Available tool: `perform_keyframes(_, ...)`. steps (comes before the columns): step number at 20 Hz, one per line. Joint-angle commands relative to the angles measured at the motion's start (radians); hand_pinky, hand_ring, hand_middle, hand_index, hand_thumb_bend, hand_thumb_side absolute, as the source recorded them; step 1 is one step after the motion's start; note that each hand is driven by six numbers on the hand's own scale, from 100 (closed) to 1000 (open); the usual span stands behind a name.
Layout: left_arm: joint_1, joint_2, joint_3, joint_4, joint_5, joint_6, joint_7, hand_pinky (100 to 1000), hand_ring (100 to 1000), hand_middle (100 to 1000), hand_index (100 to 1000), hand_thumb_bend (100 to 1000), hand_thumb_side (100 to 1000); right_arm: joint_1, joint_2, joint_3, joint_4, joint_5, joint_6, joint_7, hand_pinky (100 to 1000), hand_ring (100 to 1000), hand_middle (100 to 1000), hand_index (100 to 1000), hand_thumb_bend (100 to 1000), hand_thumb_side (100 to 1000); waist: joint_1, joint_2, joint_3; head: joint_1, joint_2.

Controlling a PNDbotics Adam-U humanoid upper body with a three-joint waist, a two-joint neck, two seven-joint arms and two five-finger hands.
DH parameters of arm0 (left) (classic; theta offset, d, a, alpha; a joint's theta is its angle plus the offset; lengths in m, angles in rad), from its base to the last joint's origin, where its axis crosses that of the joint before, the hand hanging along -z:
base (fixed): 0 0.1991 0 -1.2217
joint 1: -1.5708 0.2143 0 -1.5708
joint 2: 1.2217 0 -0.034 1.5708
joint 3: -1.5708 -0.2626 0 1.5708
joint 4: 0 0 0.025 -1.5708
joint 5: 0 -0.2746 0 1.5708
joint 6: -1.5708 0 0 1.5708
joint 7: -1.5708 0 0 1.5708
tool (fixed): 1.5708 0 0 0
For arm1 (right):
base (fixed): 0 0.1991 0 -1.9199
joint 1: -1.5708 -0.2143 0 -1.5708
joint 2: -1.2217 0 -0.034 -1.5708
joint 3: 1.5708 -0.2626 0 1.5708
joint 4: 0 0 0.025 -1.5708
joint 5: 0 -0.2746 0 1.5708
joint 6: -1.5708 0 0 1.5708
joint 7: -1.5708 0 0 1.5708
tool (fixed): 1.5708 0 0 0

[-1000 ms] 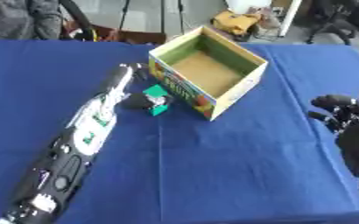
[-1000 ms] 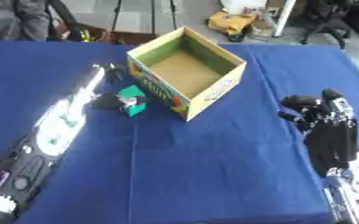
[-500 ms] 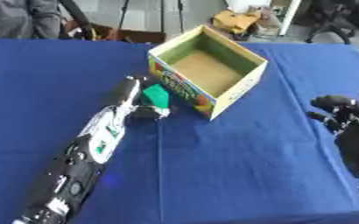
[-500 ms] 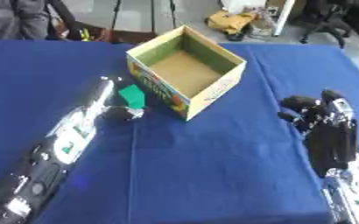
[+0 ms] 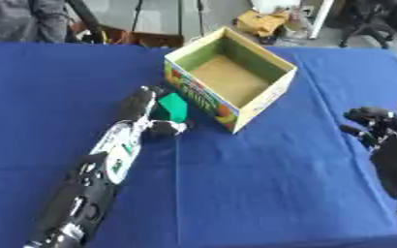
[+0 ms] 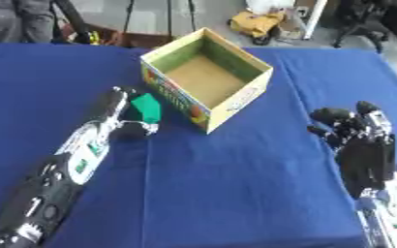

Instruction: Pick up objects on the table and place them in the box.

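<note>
One green block (image 5: 173, 107) on the table, just left of the box (image 5: 230, 77), touching or nearly touching its left wall. Long axis runs roughly toward/away from the robot, tilted slightly, far end leaning left. It looks propped up rather than flat.

Left hand (image 5: 144, 110) is on the block: fingers run along its left side, thumb curled at its near end, so the block is pinched between them. Left arm lies diagonally from the lower left corner.

Right hand (image 6: 354, 131) idles at the right edge, fingers up and relaxed, holding nothing, well apart from the box.

One open cardboard box, printed outside, plain brown floor inside, turned corner-on to the robot.

Surface: blue tablecloth (image 5: 261, 184). Beyond the far edge: grey floor, tripod legs (image 5: 138, 14), a yellow-brown bundle (image 5: 261, 22).
</note>
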Motion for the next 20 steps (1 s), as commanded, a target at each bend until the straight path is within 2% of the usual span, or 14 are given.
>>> perform_keyframes(1,-0.009,-0.009,0.024,-0.017,-0.052,-0.001,0.006,697,486,444,707,611,340,-0.004,-0.008,-0.008,-0.01,0.008,0.001,-0.003,773,812,672,673,100,983,-0.001,-0.011,0.001,-0.001,-0.006)
perform_keyframes(2,-0.007,-0.012,0.03,-0.02,-0.067,-0.001,0.005,684,461,412,685,499,282,-0.005,-0.007,-0.008,-0.01,0.008,0.001,-0.003,773,812,672,673,100,983,-0.001,-0.011,0.002,-0.002,-0.005)
perform_keyframes(8,0.003,-0.024,0.06,-0.057,-0.11,0.005,0.011,644,387,331,605,255,100,-0.003,-0.006,-0.01,-0.009,0.008,0.001,-0.005,773,812,672,673,100,983,-0.003,-0.012,0.006,-0.005,-0.004)
perform_keyframes(9,0.003,-0.024,0.061,-0.064,-0.105,0.007,0.013,637,373,317,589,197,100,-0.003,-0.006,-0.01,-0.009,0.008,0.001,-0.005,773,812,672,673,100,983,-0.003,-0.012,0.006,-0.006,-0.003)
perform_keyframes(14,0.002,-0.018,0.06,-0.104,-0.062,0.012,0.023,628,356,297,565,124,100,-0.002,-0.005,-0.011,-0.009,0.009,0.001,-0.007,773,812,672,673,100,983,-0.003,-0.013,0.007,-0.008,-0.003)
perform_keyframes(20,-0.016,-0.012,0.046,-0.189,0.013,0.003,0.022,632,350,289,554,105,100,-0.002,-0.006,-0.012,-0.008,0.009,0.002,-0.008,773,812,672,673,100,983,-0.002,-0.014,0.008,-0.014,-0.004)
